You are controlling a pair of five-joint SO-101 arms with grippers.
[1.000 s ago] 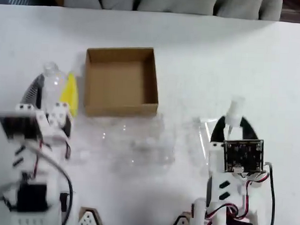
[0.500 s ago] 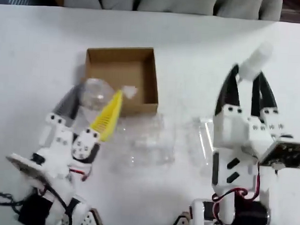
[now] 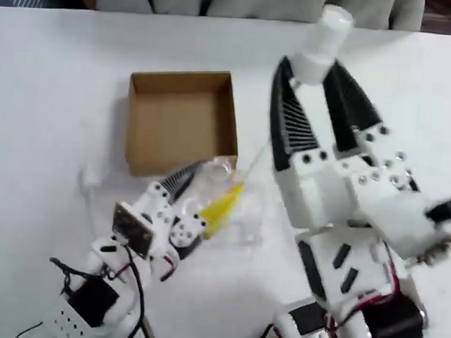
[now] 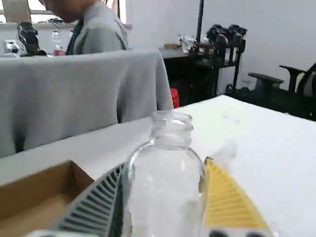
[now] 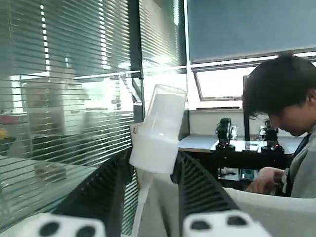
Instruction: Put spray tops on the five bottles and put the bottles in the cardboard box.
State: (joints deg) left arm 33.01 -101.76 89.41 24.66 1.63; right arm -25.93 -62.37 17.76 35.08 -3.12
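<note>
Early yet: no bottle lies in the cardboard box (image 3: 179, 118). Left end effector (image 3: 221, 176) clamps an uncapped clear bottle (image 4: 165, 182); right end effector (image 3: 311, 66) pinches a white spray top (image 5: 157, 133), not yet fitted.

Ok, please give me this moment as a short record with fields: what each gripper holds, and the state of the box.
left gripper: shut on a clear bottle, close to the cardboard box
bottle neck: open, nothing fitted on it
right gripper: shut on a white spray top, held up high
cardboard box: open, no bottle seen inside
</note>
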